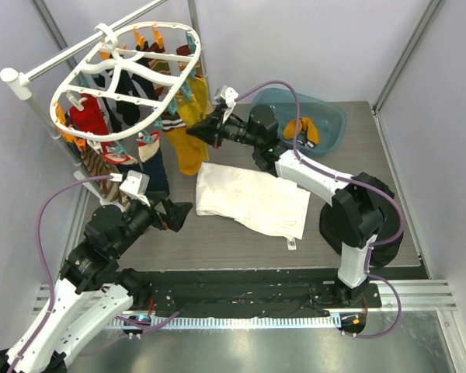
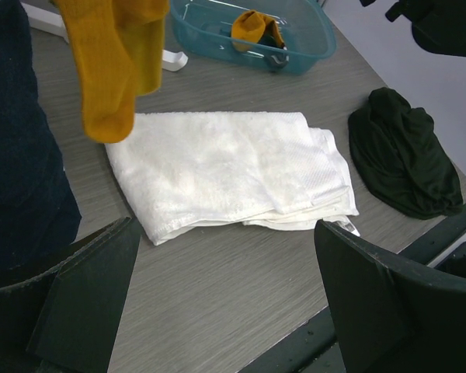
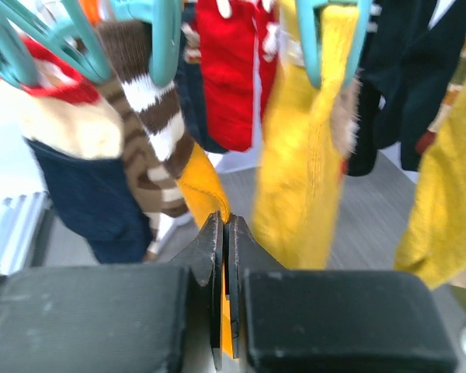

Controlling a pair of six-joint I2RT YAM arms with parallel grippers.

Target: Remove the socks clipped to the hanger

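Sock pinched in right claw shows a brown-and-white striped cuff and a mustard part.

white hanger with teal and orange clips. mustard sock, red sock, brown-and-white striped sock, navy sock, and a dark sock, maybe black, too blurred to tell. white cloth, teal basin, grey woodgrain table.

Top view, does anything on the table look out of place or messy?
The crumpled black garment lies loose at the grey table's near edge beside the right arm's base. The white cloth lies skewed, loosely folded, its tag sticking out.
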